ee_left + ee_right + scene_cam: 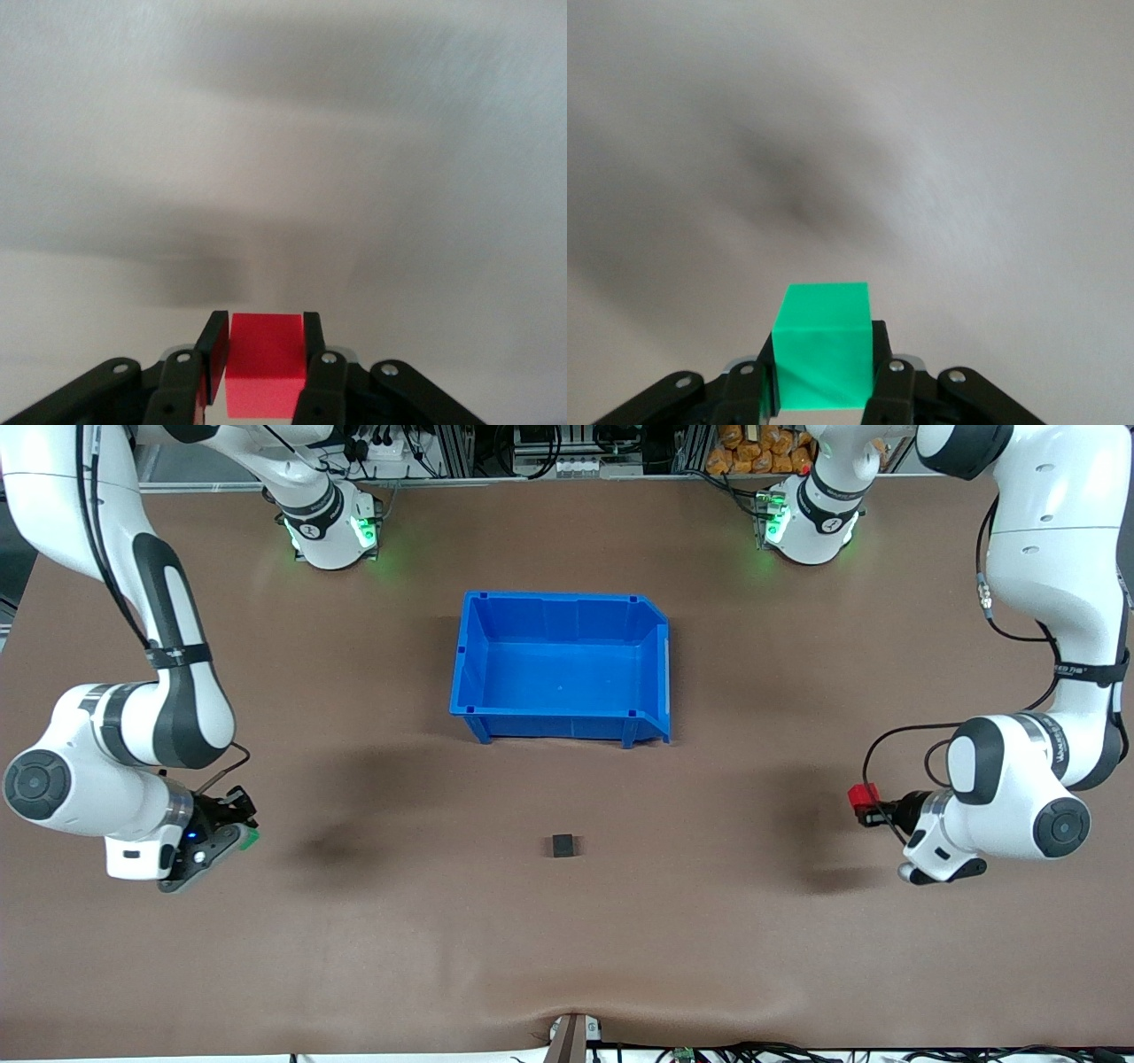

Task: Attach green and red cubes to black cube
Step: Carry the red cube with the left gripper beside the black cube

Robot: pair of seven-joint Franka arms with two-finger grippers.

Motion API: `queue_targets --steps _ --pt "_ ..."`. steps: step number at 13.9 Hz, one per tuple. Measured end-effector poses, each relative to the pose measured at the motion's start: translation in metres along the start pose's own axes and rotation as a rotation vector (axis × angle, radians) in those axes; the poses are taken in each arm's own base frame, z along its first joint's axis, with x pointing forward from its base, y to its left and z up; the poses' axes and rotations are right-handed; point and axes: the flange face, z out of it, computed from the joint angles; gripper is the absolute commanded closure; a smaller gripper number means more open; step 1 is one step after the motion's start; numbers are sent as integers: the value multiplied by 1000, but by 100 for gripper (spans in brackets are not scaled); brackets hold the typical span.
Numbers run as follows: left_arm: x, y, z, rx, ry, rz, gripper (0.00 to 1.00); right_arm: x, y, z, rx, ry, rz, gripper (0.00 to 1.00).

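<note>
The small matte red cube [264, 363] is clamped between the fingers of the left gripper [873, 808], held above the brown table [567, 921] toward the left arm's end. The green cube [822, 345] is likewise pinched in the right gripper [241, 825]. The small black cube [563, 845] sits flat midway between both grippers, nearer the camera than the blue plastic bin [469, 664]. Being cubes, no long axis is shown; they are judged light and rigid, best gripped on opposite flat faces.

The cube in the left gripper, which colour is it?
Red cube; the left wrist view shows it best.
</note>
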Motion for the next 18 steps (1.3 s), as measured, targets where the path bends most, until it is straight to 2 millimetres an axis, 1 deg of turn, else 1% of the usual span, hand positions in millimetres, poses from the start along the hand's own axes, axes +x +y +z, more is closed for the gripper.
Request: queue_targets --steps 3,6,8,9,11,12,13,14,16,18 --pt "3 36 6 -17 10 -188 100 38 -24 9 -13 6 -188 100" --pt "-1 65 10 -93 -15 -351 100 79 -45 22 -32 16 -298 100" --pt "-3 87 15 -125 -14 -458 100 105 -62 25 -60 35 -389 100" --pt "-6 103 17 -151 -22 -534 100 117 -68 26 -76 45 -448 100" --pt "-17 142 22 -195 -61 -656 100 132 -76 28 -92 54 -526 100" --pt "-22 158 23 -214 -82 -705 100 136 -78 29 -96 55 -551 100" --pt "-24 171 23 -243 -105 -753 100 140 -79 30 -99 56 -577 100" --pt "-22 178 22 -276 -131 -805 100 144 -81 29 -104 58 -603 100" --pt "-16 183 24 -310 -151 -887 100 154 -90 29 -113 61 -663 100" --pt "-15 192 27 -311 -143 -917 100 164 -98 30 -129 69 -728 100"
